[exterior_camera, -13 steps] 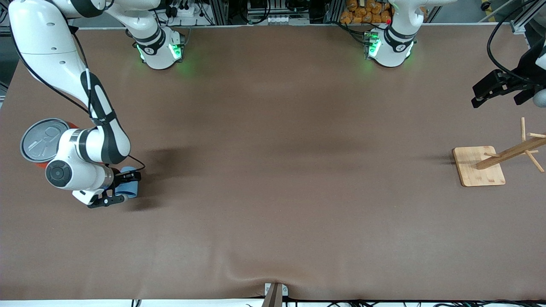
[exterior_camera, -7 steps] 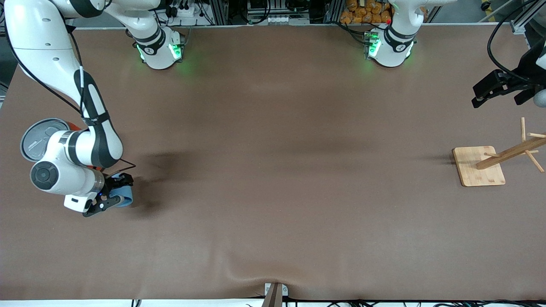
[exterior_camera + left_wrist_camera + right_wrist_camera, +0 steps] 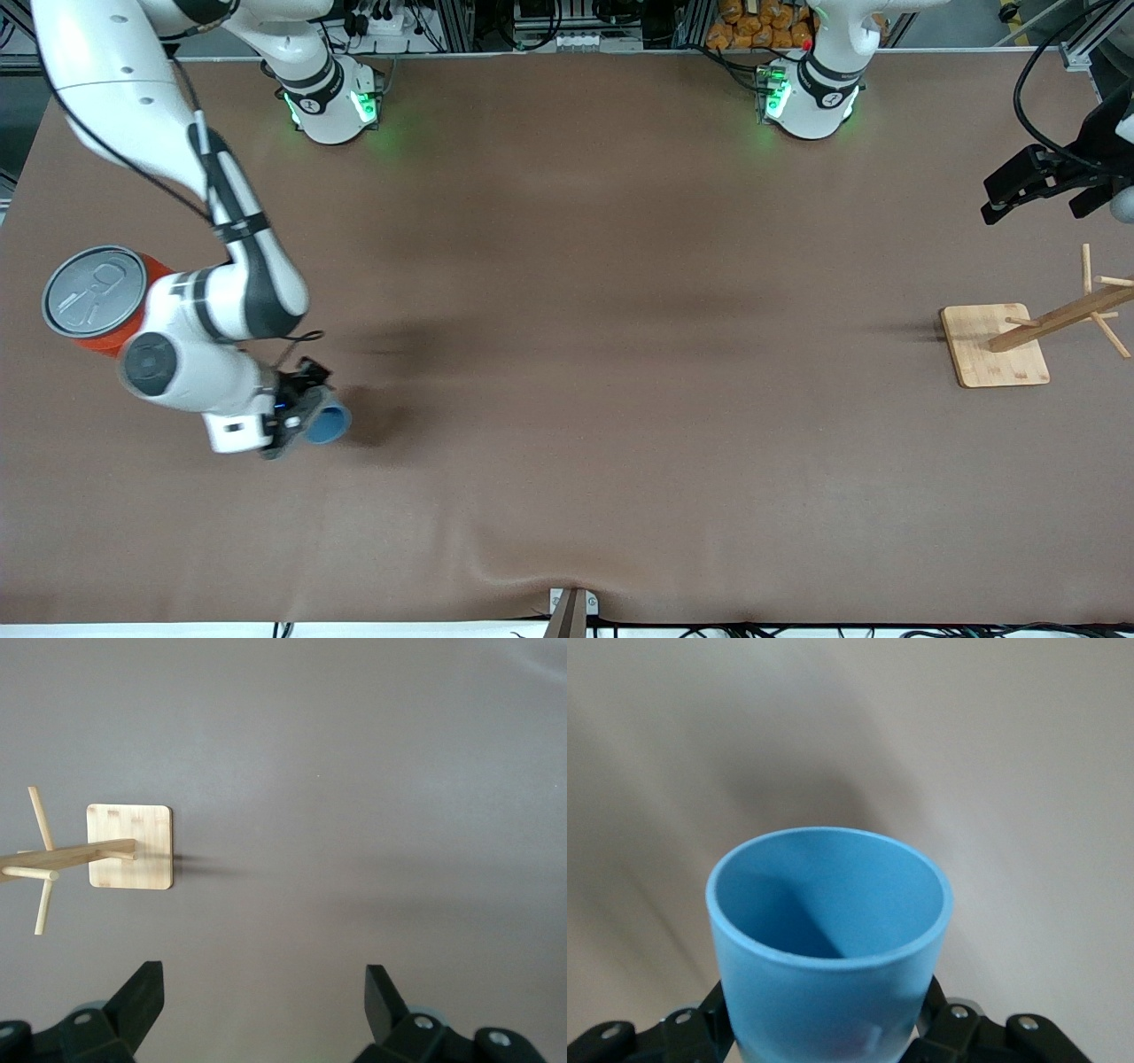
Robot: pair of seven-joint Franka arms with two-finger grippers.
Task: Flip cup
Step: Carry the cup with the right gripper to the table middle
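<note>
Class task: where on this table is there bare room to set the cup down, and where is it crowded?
Bare: the brown table between the cup in the right gripper and the wooden rack. Crowded: beside the orange can. The left gripper waits open over the table above the rack.

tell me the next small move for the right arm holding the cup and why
Probably keep rotating the wrist until the mouth faces up, then lower it. The right gripper holds the cup tilted above the table, jaws clamped on its base. The left gripper waits.

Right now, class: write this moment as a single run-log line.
task: flip cup | right gripper: shut on cup, lifted, mouth sideways | left gripper: open, waiting above wooden rack | orange can: untouched
</note>
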